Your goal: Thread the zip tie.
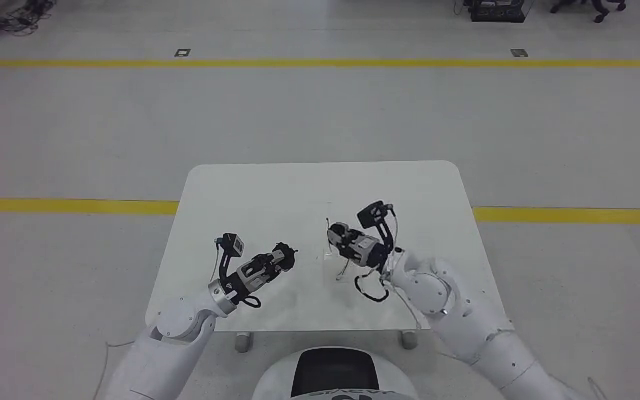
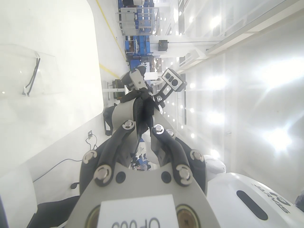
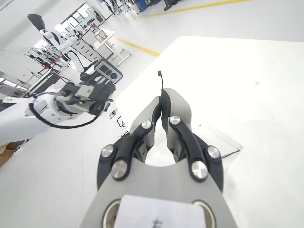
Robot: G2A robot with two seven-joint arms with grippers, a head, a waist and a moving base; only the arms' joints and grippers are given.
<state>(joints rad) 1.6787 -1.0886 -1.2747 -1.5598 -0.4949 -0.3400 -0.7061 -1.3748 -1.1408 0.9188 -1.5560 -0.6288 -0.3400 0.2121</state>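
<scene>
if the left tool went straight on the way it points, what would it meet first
Most likely the right tool, which lies ahead of the left tool; depth is unclear, so it may pass beside it.

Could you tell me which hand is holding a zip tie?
The right hand: a black zip tie protrudes from its closed grip; the left hand is shut with none protruding.

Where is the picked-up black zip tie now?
The thin black plastic zip tie is pinched in the shut jaws of the right gripper, its head end sticking out, above the middle of the white table in the top view.
</scene>
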